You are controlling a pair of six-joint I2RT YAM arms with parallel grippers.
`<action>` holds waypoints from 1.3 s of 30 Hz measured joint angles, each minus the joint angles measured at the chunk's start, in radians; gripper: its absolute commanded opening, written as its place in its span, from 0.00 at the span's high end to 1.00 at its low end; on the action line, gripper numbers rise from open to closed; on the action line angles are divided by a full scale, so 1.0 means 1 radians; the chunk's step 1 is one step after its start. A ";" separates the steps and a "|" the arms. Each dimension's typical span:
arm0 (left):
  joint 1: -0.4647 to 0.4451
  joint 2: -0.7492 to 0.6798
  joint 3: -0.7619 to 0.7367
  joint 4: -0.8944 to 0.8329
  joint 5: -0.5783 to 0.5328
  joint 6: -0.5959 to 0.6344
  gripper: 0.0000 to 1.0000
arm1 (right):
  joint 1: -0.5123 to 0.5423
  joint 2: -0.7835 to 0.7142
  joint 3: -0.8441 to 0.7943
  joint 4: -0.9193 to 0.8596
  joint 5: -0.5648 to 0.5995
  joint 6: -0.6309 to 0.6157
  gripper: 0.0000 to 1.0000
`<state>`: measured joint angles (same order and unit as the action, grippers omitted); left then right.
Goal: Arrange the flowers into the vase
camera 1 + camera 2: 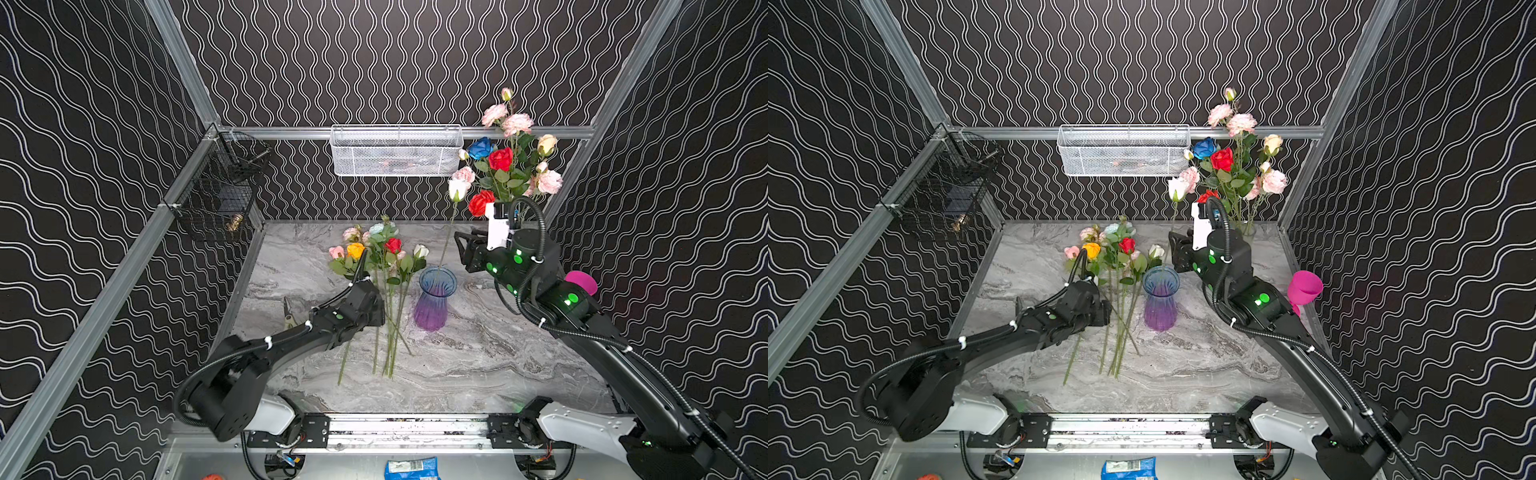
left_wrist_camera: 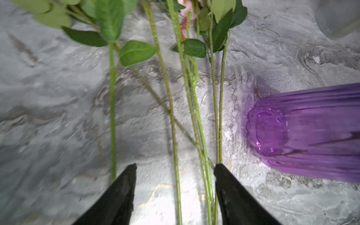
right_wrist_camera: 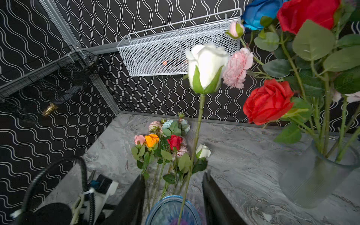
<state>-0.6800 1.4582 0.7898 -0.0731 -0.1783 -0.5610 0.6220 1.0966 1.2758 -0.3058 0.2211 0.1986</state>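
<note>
Vase [image 1: 434, 299] stands upright mid-table [image 1: 478, 365], with one white rose [image 1: 457, 189] in it; its stem leans toward the far right and the bloom ends up close beside the bouquet [image 1: 511, 158] in the clear vase [image 3: 315, 175] at the far right corner. Right gripper [image 3: 172, 178] sits just above the vase rim with the jaws moderately apart, the rose stem passing between them with a gap on each side, so nothing is held. The remaining flowers [image 1: 386, 266] lie flat just left of the vase, blooms far and stem ends near. Left gripper [image 2: 175, 165] is low over their stems [image 2: 173, 116], jaws well apart and straddling several at once, gripping none. Judged risks: closing here would likely take two or three stems together, and one stem lies crossed under the others, so a lift could drag its neighbours or scatter the pile. The vase is just right of the left fingers, and a sideways sweep during the lift could knock it. The lone rose is top-heavy and loosely seated; if the right fingers brush the stem in pulling back, it could swing, tangle with the bouquet or tip out. Leaves may also snag on the vase rim at insertion. The pink cup [image 1: 582, 282] at the right edge is not involved
</note>
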 measured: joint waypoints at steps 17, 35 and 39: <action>0.012 0.394 0.289 -0.004 0.022 0.078 0.80 | 0.000 -0.155 -0.129 -0.059 -0.008 0.048 0.58; 0.058 0.365 0.237 0.047 0.058 0.048 0.70 | 0.000 -0.152 -0.131 -0.073 -0.017 0.051 0.59; 0.069 0.415 0.249 0.055 0.084 0.043 0.82 | 0.000 -0.152 -0.129 -0.074 -0.017 0.051 0.63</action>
<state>-0.6113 1.8732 1.0389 -0.0185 -0.0944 -0.5179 0.6220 0.9443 1.1469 -0.3794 0.2043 0.2501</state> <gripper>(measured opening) 0.238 0.396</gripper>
